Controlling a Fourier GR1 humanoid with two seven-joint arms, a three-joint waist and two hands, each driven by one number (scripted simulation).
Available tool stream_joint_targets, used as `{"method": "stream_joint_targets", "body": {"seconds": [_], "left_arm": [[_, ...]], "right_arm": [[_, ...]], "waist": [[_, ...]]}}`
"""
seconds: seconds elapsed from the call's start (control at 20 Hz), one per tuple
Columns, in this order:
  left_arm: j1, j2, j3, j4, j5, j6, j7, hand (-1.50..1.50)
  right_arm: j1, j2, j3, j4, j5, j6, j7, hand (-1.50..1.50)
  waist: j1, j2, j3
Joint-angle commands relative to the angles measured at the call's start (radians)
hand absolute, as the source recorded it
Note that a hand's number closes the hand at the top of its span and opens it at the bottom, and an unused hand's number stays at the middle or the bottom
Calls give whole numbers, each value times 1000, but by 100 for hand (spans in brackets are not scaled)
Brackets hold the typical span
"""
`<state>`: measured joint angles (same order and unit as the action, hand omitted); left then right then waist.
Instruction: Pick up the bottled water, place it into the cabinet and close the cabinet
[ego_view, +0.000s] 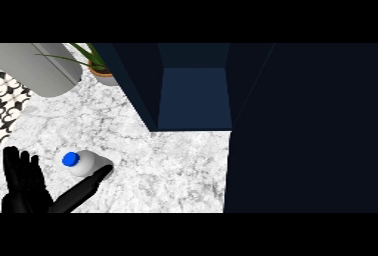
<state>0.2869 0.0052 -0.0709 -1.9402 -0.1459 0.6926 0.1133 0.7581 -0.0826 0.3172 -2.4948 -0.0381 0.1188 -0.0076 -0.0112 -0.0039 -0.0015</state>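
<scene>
The water bottle (83, 163), white with a blue cap, stands upright on the marble counter (170, 165) at the lower left. My left hand (26, 192) is at the view's lower left corner, open, fingers straight and pointing up. Its thumb reaches out to the right and its tip lies against the bottle's lower right side. The dark blue cabinet (192, 95) stands open at the back centre, its inside bare. Its open door (303, 130) fills the right side of the view. My right hand does not show.
A potted plant (100, 70) stands at the back left beside the cabinet's left wall. A large grey rounded object (40, 67) lies at the far left corner. A black and white patterned surface (9, 102) runs along the counter's left edge.
</scene>
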Motion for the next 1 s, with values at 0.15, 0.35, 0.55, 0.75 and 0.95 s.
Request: {"method": "stream_joint_targets", "body": {"seconds": [0.15,0.35,0.55,0.75,0.95], "left_arm": [[-5,-5,98,294,270,-74,-328,-150],[-34,-5,157,398,362,-88,-445,-150],[-86,-5,200,560,423,-128,-584,-150],[-126,9,247,671,456,-189,-624,-150],[-126,-5,196,734,535,-287,-711,-150]], "right_arm": [[94,-26,-10,-94,-26,22,-53,-150],[175,-56,2,-162,-30,33,-54,-150],[179,-48,14,-80,-15,28,-130,-150],[258,-78,48,-154,2,42,-140,-150],[288,-123,-54,-94,-95,84,-218,-150]], "waist": [[0,0,-1],[-3,0,-1],[-2,1,0],[-6,1,0],[-6,0,1]]}}
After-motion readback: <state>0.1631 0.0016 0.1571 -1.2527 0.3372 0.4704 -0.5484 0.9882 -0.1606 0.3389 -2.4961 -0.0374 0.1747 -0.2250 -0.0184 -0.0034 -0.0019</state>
